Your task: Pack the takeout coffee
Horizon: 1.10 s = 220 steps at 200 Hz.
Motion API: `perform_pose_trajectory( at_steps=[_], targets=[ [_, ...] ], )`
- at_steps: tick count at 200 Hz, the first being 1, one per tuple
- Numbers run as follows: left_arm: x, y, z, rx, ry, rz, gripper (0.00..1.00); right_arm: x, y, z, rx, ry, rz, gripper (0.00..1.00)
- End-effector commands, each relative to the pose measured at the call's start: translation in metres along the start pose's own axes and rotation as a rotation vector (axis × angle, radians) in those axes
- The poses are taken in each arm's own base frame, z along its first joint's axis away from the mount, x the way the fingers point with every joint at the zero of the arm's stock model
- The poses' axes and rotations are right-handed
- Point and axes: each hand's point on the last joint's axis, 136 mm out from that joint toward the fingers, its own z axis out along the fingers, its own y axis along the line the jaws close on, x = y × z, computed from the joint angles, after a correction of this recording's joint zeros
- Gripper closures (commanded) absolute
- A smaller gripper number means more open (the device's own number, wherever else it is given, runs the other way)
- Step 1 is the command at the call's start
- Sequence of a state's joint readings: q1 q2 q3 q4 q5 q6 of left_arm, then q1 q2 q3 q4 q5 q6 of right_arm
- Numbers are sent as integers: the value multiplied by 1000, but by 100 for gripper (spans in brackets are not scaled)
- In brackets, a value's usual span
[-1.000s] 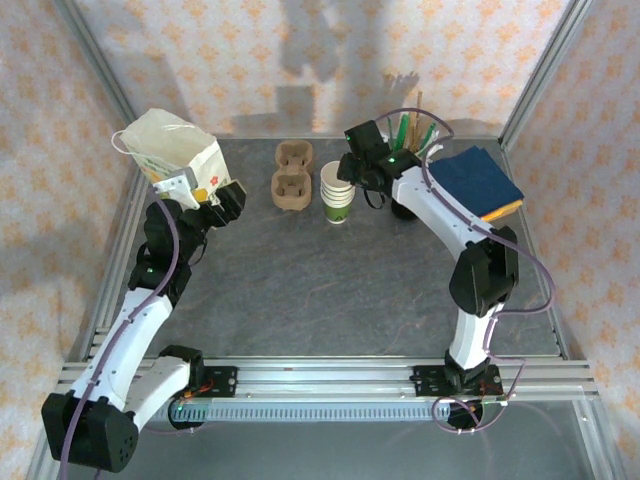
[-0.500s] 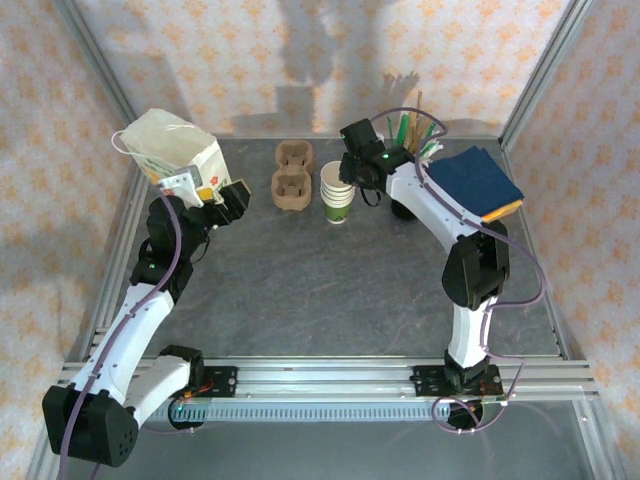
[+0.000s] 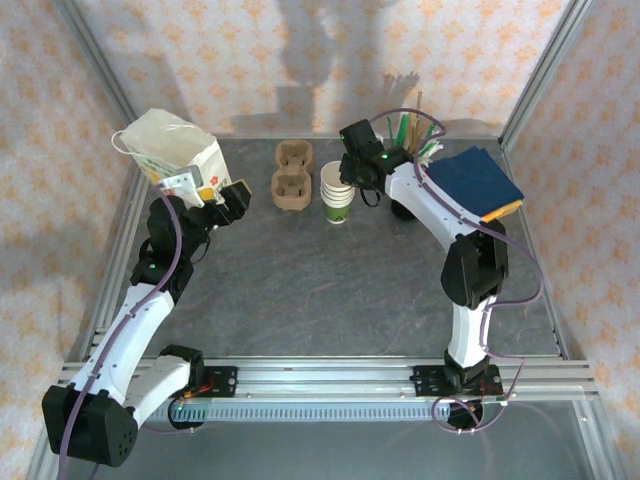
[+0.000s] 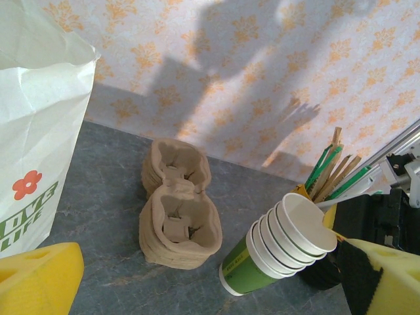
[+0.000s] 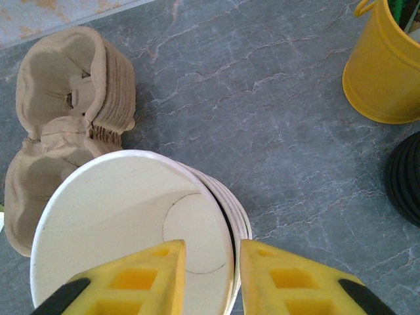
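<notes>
At the counter's (image 3: 320, 290) far edge, the right gripper (image 5: 213, 262) has its jaws narrowly parted astride the rim of the top cup in the lidless cup stack (image 5: 125, 223). The left gripper (image 3: 228, 203) hovers beside the paper bag (image 3: 175, 150), jaws wide and empty. Where the takeout coffee stands I cannot tell.

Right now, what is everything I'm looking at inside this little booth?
paper bag: one, white with a red flower, far left
cup carriers: one stack, brown, far middle
paper cups: one nested stack, white and green, right of the carriers
bucket: one, yellow, holding sticks, far right
lid stack: one, black, beside the bucket
flat pile: one, blue over orange, far right
table: grey, marbled
left gripper: yellow fingers wide apart, beside the bag
right gripper: yellow fingers either side of the top cup's rim
</notes>
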<state>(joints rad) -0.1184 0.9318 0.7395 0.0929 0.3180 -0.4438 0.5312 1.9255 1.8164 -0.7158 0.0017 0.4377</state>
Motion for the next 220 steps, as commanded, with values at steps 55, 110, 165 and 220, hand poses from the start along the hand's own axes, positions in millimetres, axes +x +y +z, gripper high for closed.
perform_pose_trajectory(
  at_steps=[55, 110, 165, 220],
  targets=[
    [-7, -7, -3, 16, -19, 18, 1, -4, -3, 2, 32, -7, 0, 81],
    [-8, -6, -5, 8, -26, 21, 1, -12, 0, -6, 21, -23, -11, 91],
    [-10, -7, -6, 8, -31, 22, 1, -28, 8, -30, -6, -53, -27, 93],
    [-15, -6, -9, -5, -48, 27, 1, -53, 23, -81, -108, -123, -43, 97]
  ],
)
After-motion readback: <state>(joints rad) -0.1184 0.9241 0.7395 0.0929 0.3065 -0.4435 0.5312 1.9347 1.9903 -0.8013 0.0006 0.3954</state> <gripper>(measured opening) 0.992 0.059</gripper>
